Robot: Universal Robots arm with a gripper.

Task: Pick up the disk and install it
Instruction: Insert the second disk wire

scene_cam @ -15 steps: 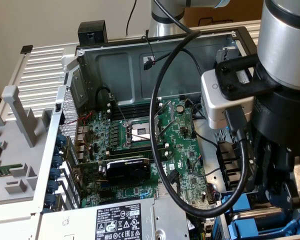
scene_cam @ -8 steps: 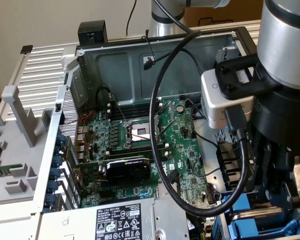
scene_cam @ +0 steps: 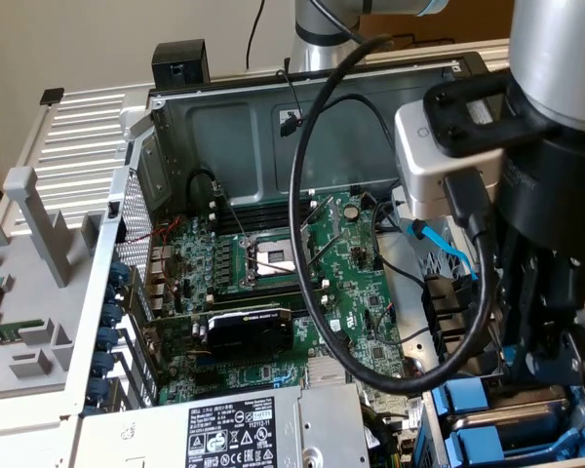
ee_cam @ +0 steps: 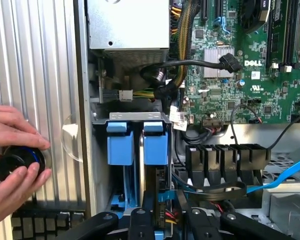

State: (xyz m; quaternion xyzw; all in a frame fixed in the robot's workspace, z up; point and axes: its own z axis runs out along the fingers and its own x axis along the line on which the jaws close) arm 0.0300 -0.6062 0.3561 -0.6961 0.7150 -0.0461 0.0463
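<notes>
Disk [ee_cam: 151, 165] stands on edge in the drive cage [ee_cam: 130, 118], blue carrier tabs outward, apparently seated beside a second carrier [ee_cam: 120, 145]. Gripper [ee_cam: 162, 220] sits just over it, jaws parted, grasping nothing. A person's hands [ee_cam: 12, 160] hold a black knob on the case side.

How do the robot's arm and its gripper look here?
The arm is a silver-grey tube with a black wrist section. A silver camera box sits at its side, and thick black cables loop from it. The gripper has black linkage fingers with round pivot joints.
</notes>
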